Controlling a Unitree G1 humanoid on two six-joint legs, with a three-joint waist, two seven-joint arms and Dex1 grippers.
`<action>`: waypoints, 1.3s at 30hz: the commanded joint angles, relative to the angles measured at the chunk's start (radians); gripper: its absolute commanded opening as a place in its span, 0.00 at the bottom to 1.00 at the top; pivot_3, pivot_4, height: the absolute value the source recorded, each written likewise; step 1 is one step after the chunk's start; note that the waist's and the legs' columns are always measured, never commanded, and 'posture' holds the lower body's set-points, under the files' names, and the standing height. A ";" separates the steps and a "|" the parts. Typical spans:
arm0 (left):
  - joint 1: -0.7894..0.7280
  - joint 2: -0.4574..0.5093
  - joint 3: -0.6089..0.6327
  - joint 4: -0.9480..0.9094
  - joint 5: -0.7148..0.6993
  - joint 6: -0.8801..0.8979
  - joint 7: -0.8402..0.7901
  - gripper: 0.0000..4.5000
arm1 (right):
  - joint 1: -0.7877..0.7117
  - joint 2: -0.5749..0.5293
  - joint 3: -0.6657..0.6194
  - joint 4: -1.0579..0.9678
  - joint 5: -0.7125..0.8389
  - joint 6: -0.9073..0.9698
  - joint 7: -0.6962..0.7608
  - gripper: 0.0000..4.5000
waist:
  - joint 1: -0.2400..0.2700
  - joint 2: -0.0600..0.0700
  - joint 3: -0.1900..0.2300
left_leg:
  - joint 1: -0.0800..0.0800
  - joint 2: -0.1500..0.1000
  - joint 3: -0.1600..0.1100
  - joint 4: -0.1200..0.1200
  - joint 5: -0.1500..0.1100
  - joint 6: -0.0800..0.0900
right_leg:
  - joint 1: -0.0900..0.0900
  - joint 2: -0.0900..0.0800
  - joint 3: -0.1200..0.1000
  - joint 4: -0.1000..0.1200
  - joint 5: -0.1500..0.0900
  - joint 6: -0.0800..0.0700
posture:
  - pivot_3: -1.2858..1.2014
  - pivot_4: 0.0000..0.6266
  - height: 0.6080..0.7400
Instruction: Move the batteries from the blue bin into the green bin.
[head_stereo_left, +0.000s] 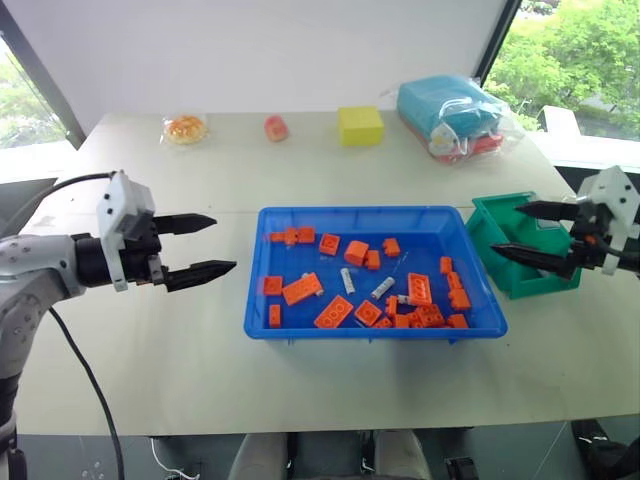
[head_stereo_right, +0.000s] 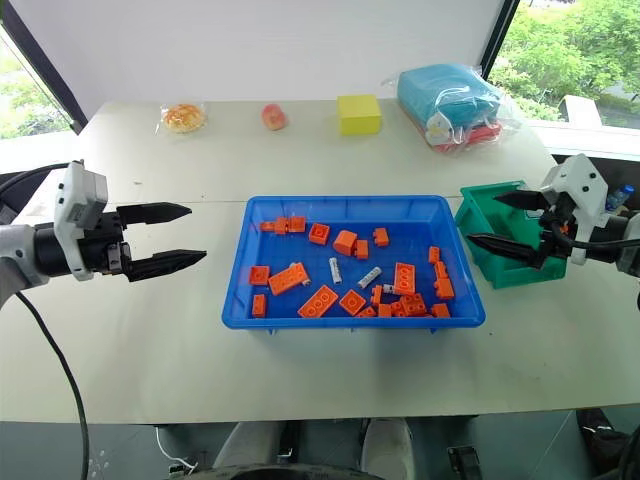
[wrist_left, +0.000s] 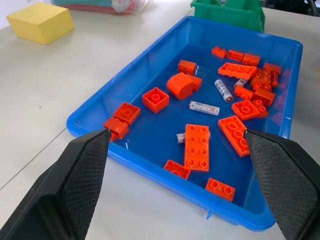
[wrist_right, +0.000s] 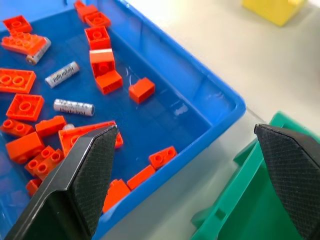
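The batteries (head_stereo_left: 383, 288) lie in the middle of the blue bin (head_stereo_left: 300, 328), among orange bricks (head_stereo_left: 333, 312). The right gripper (head_stereo_left: 532, 232) hangs wide open over the green bin (head_stereo_left: 540, 281), at the right of the frame. The left gripper (head_stereo_left: 203, 245), wide open too, sits about as far away at the left.

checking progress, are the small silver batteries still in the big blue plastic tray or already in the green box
Still in the tray. Silver-grey batteries lie flat among orange toy bricks on the shallow blue plastic tray's floor; the teal-green box's inside is partly hidden.
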 joint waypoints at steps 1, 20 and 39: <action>-0.003 0.002 0.017 -0.029 -0.009 -0.007 0.005 0.99 | -0.042 -0.014 0.016 -0.001 -0.008 -0.014 0.017 1.00 | 0.000 0.000 0.000 | 0.000 0.000 0.000 0.000 0.000 0.000 | 0.000 0.000 0.000 0.000 0.000 0.000 | 0.52 0.24 0.74; 0.031 0.030 0.027 -0.093 -0.062 0.036 -0.029 0.99 | -0.503 0.333 0.609 -0.057 -0.159 0.005 0.164 1.00 | 0.000 0.000 0.000 | -0.001 0.012 0.001 -0.001 0.000 -0.001 | -0.007 0.013 0.003 0.001 0.000 -0.001 | 0.52 0.24 0.74; 0.247 0.048 0.194 -0.252 -0.116 0.077 0.006 0.99 | -0.841 0.820 0.874 0.717 -0.536 -0.591 0.310 1.00 | -0.024 -0.009 -0.002 | 0.000 0.016 0.016 0.001 0.004 -0.006 | -0.023 0.029 0.040 0.015 0.003 -0.005 | 0.52 0.24 0.74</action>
